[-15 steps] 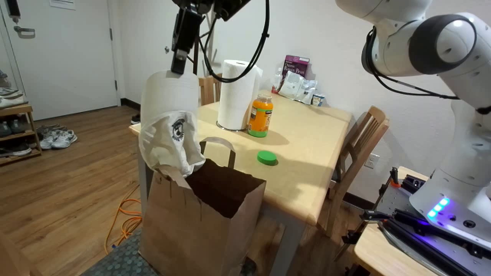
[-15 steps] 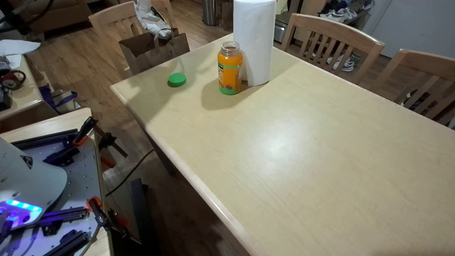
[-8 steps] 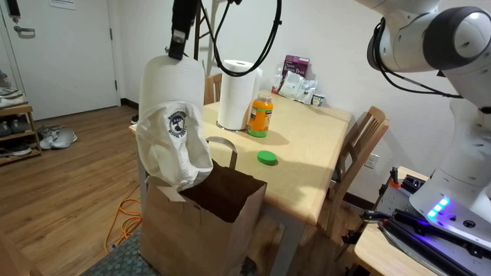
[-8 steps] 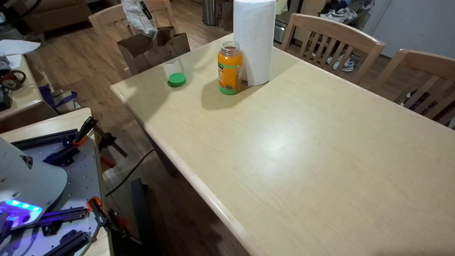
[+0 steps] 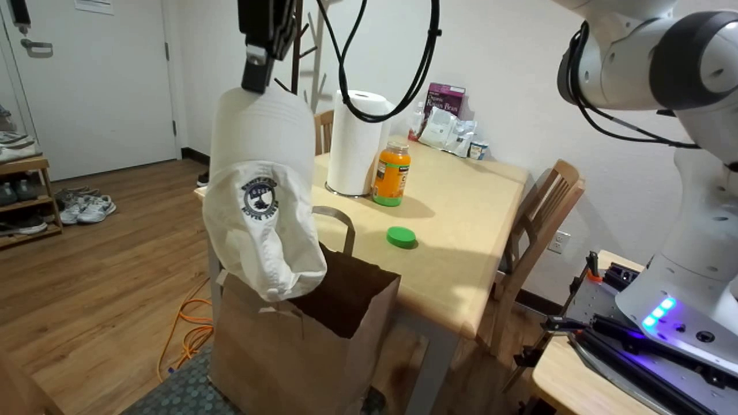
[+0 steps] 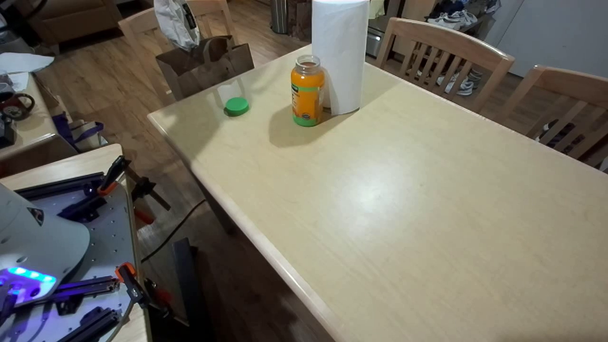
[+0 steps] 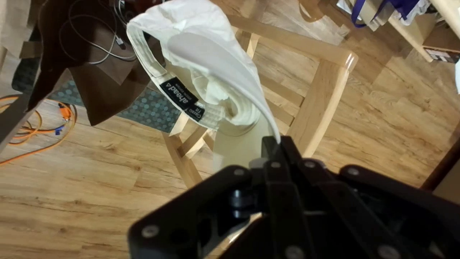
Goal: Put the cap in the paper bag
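Note:
A white cloth cap [image 5: 259, 230] with a round dark emblem hangs brim up from my gripper [image 5: 255, 78]. The gripper is shut on the edge of the brim. The brown paper bag [image 5: 282, 351] stands open on a chair, and the cap's crown overlaps its near left rim in this view. In an exterior view the cap [image 6: 175, 23] is above the far left part of the bag [image 6: 209, 69]. In the wrist view the cap [image 7: 215, 39] hangs from the fingertips [image 7: 280, 145], its crown overlapping the bag's edge [image 7: 104, 97]. A white cable lies in the bag.
The wooden table [image 5: 455, 202] beside the bag bears an orange jar [image 5: 392, 176], a paper towel roll [image 5: 351, 150] and a green lid [image 5: 401, 237]. A bag handle [image 5: 340, 216] stands up on the table side. The chair's wooden back [image 7: 320, 104] is below the gripper.
The gripper and cap have moved nearer in an exterior view and leftward in an exterior view. The cap's lower end has shifted from over the opening to in front of the near rim.

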Available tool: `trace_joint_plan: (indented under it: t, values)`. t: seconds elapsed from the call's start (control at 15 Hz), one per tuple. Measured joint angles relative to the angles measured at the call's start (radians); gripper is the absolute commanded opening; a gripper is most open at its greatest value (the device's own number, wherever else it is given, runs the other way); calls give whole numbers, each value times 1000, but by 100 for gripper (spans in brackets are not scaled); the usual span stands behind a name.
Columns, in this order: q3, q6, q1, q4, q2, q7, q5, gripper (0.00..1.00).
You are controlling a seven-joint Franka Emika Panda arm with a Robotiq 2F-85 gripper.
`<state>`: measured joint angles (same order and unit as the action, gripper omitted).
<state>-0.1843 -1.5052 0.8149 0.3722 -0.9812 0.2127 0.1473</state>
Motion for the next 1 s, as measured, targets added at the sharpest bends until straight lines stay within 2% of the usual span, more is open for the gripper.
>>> trace_joint_plan:
  t: [0.33,0.53,1.0]
  values:
    - [83,-88,80,-2,2,138,-79,1]
    - [137,-90,136,-2,10,214,-137,1]
    - [260,-67,242,-6,83,226,-310,1]
